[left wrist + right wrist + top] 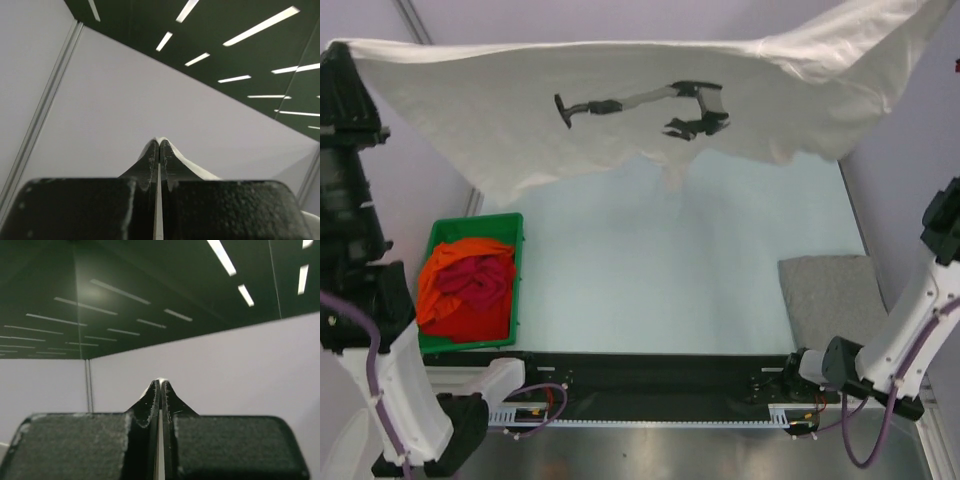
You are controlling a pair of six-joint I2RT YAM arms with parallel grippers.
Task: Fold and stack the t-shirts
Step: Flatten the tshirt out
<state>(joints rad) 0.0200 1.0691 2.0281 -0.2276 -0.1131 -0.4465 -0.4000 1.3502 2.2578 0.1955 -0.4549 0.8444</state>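
Observation:
The white t-shirt [620, 100], with a black print [650, 108], hangs spread wide high above the table, held at two corners. My left gripper [159, 144] is shut on its left corner; it shows at the upper left of the top view [338, 52], and white cloth [197, 169] peeks past the fingertips. My right gripper [160, 382] is shut on the right corner, with a white sliver at its tips; it is past the top view's upper right edge. A folded grey t-shirt [832, 298] lies on the table at the right. The orange t-shirt [445, 265] and the dark red t-shirt [475, 285] lie crumpled in the bin.
The green plastic bin [515, 290] stands at the table's left. The pale table top [650, 270] lies under the hanging shirt. Both wrist views face up at walls and ceiling lights. The black rail [650, 385] with the arm bases runs along the near edge.

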